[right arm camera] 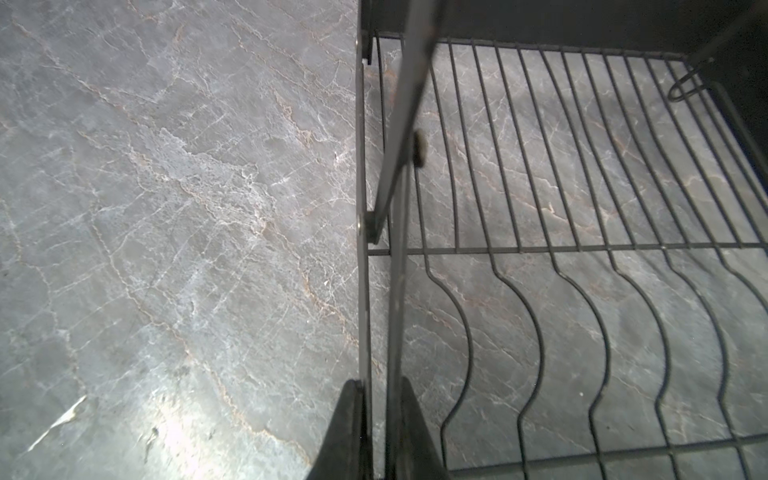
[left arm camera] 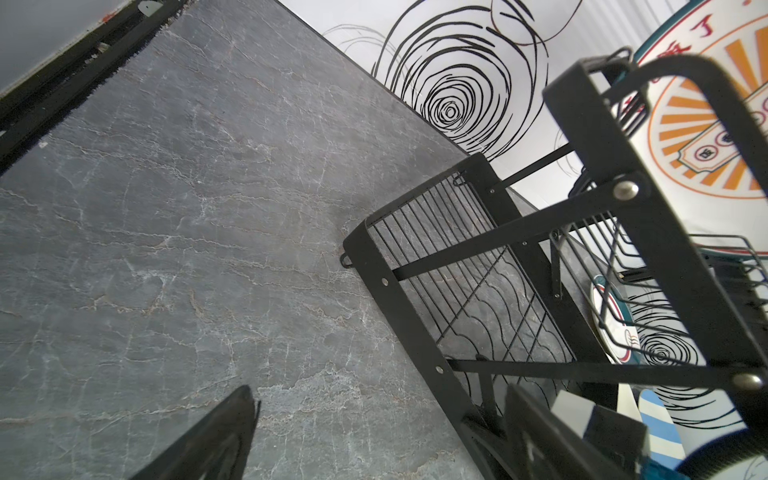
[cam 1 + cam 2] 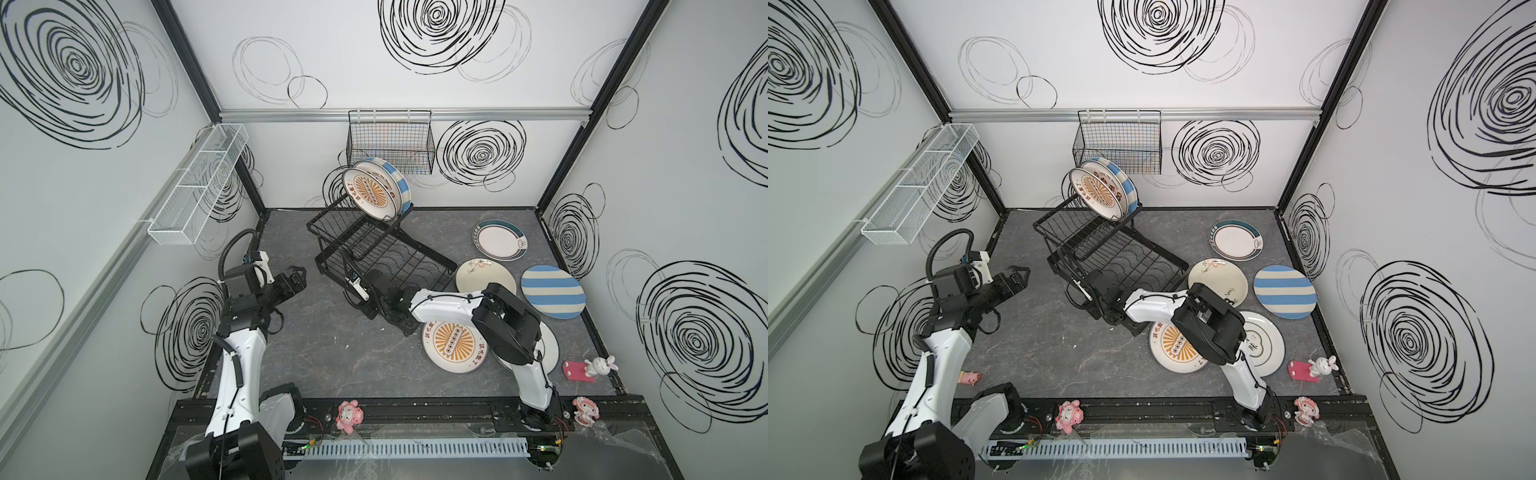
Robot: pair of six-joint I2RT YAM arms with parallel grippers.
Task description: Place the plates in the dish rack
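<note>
You have three of the plates (image 3: 368, 193) standing on edge in the upper tier of the dish rack (image 3: 428, 251), toward the back of the table (image 3: 332, 353). Five more lie flat to its right, so most of the loading is left. Your right gripper (image 1: 376, 432) is pinched on the rack's lower side frame, while your left gripper (image 3: 297, 279) hangs spread and empty near the rack.

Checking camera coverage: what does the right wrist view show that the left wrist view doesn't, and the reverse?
Right wrist only: the right gripper shut on the side frame of the dish rack. Left wrist only: the sunburst plate standing in the rack, plus a teal-rimmed plate and a striped plate beyond it. Both: the wavy lower grid and the marbled tabletop.
</note>
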